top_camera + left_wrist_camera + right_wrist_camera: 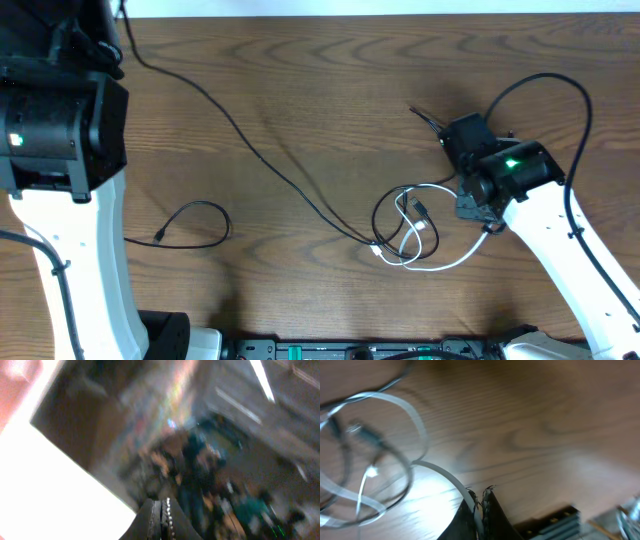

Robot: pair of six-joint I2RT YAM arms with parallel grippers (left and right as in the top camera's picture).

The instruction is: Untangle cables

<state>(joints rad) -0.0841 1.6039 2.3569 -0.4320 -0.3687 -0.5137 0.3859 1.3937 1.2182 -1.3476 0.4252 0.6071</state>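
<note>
White cable (445,474), looped among black cables (377,211) on wooden table (300,80), is pinched in the closed right gripper (480,493); left gripper (161,517) is pressed together on a black cable.

surface: wooden table (330,80) | on it: black cables (300,190), white cable (440,267)

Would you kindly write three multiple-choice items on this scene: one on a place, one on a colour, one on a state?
1. Where is the cable tangle? A) beside the right gripper B) far left C) far edge
2. The right gripper is shut on a cable of which colour? A) black B) white C) red
3. The left gripper is: A) wide open B) shut, empty C) shut on a cable

Key: 1 A, overhead shows it there; 2 B, the white cable runs between the shut fingers; 3 C, its fingers are shut on a black cable.
</note>
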